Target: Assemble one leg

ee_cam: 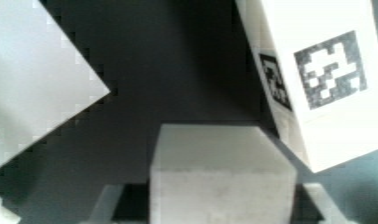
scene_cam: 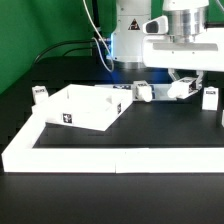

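My gripper [scene_cam: 181,84] is at the back right of the exterior view, low over the table. A white leg [scene_cam: 165,90] lies across between its fingers, its tagged end pointing to the exterior view's right. In the wrist view the leg [ee_cam: 221,165] fills the space between the two fingers [ee_cam: 118,200], and the gripper [ee_cam: 221,202] is shut on it. The square white tabletop [scene_cam: 78,108] lies left of centre, apart from the gripper. Two more white legs stand upright, one at the far right [scene_cam: 210,97] and one at the far left [scene_cam: 40,93].
A long white barrier [scene_cam: 110,156] runs along the front and up the exterior view's left. The robot base [scene_cam: 130,40] and cables stand at the back. In the wrist view a white tagged part [ee_cam: 319,75] and another white surface [ee_cam: 35,70] lie ahead of the held leg.
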`<action>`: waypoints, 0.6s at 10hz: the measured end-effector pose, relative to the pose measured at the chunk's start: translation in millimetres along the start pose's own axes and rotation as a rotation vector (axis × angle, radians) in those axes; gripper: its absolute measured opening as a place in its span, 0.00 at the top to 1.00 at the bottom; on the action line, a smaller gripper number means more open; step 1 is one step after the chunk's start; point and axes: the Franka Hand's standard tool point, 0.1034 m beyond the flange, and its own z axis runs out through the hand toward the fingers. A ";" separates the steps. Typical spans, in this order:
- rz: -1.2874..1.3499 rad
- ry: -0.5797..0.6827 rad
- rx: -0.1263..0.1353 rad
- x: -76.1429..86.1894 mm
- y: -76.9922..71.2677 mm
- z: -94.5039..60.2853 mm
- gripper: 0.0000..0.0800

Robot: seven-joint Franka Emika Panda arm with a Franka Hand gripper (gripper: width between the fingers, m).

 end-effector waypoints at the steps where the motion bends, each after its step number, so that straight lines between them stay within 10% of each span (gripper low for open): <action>1: -0.002 -0.001 -0.002 -1.5 0.5 0.7 0.64; 6: -0.153 0.029 -0.050 -23.7 36.5 25.8 0.64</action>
